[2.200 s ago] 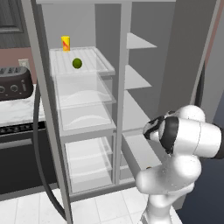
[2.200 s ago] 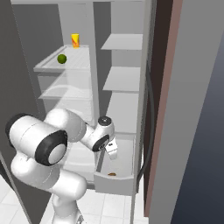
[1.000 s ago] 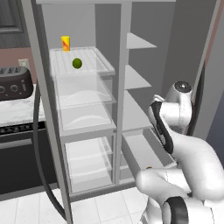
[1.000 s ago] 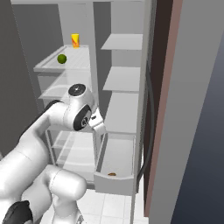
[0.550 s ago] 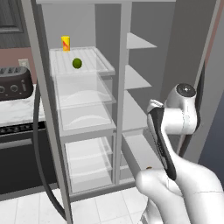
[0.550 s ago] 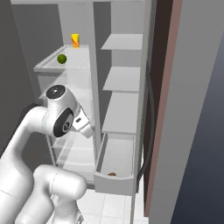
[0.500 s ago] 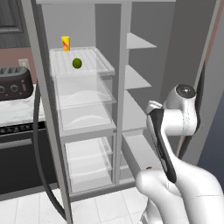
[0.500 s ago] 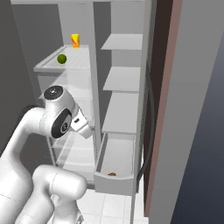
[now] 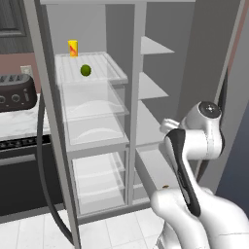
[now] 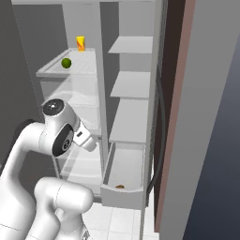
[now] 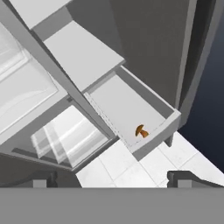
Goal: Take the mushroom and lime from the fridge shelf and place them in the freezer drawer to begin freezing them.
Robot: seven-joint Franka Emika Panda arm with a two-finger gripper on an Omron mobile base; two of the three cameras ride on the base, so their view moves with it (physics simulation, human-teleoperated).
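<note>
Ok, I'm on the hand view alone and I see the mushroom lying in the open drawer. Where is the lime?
Observer: The lime lies on the top shelf of the left compartment, near its middle.
Operator: Anything close to it that I could knock?
Observer: A yellow can stands behind the lime toward the back of that shelf, apart from it.
Operator: And what is under that shelf?
Observer: Two clear bins sit stacked right below it, with a taller clear one under those.
</note>
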